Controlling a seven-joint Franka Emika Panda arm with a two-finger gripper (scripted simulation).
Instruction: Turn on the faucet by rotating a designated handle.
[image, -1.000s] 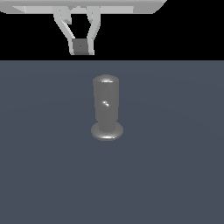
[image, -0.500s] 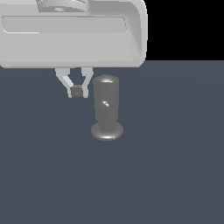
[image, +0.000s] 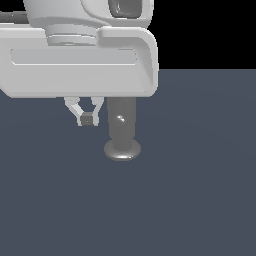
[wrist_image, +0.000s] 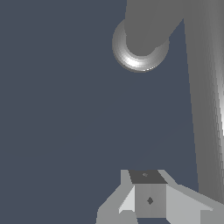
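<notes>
Grey metal catches the light on the faucet (image: 122, 131), an upright cylinder on a flared round base that stands on a flat slate-blue floor (image: 190, 200) near the middle of the exterior view. Its top is hidden there behind the arm's (image: 75, 55) broad white hand, which fills the upper part of the exterior view's left.

Below that hand hangs the gripper (image: 88, 120), just beside the cylinder on the exterior view's left and about level with its upper half. The two pale fingers (image: 75, 108) slope inward and their tips meet at a small dark pad — closed, with nothing seen between them. It touches neither cylinder nor floor as far as this view shows.

In the wrist view the gripper (wrist_image: 149, 199) again shows its fingertips pressed together. The faucet (wrist_image: 140, 43) appears from above, its base a bright ring around the darker body. A long grey bar, the handle (wrist_image: 205, 113), runs along one side of that picture close to the gripper — whether they touch cannot be told.
</notes>
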